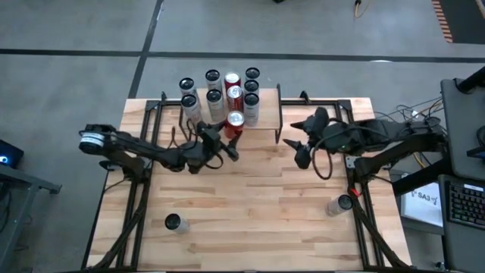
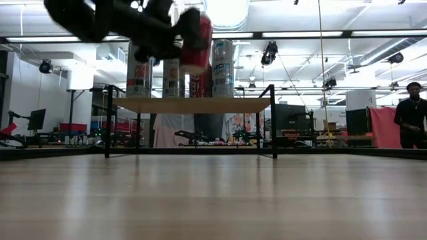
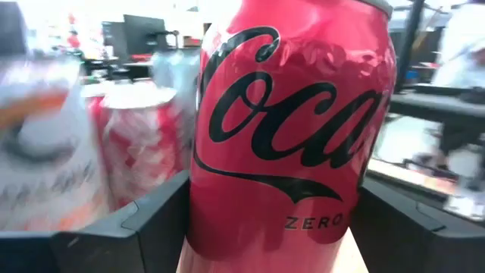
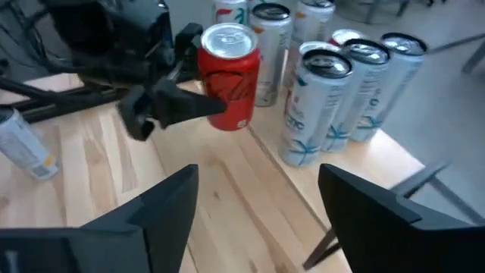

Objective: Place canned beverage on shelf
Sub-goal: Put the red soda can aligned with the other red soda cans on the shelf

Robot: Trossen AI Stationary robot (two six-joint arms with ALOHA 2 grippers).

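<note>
A plank desk (image 1: 250, 197) stands in a bright workshop, where a person (image 2: 408, 113) shows far off (only the low view catches them). The shelf (image 2: 193, 105) carries a cluster of cans (image 1: 216, 95). The left end effector (image 1: 227, 139) pinches a red cola can (image 3: 292, 129) above the shelf's front edge. The right end effector (image 1: 297, 148) hovers nearby, spread, empty. Two cans (image 1: 175, 222) stand on the desk.

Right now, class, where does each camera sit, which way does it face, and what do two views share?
High: overhead, looking down; both arms, shelf.
Low: table height, looking level at the shelf; left arm above.
Left wrist: behind its fingers, on the red can.
Right wrist: over its open fingers, toward the cans.
Shared: the red can appears in all.
</note>
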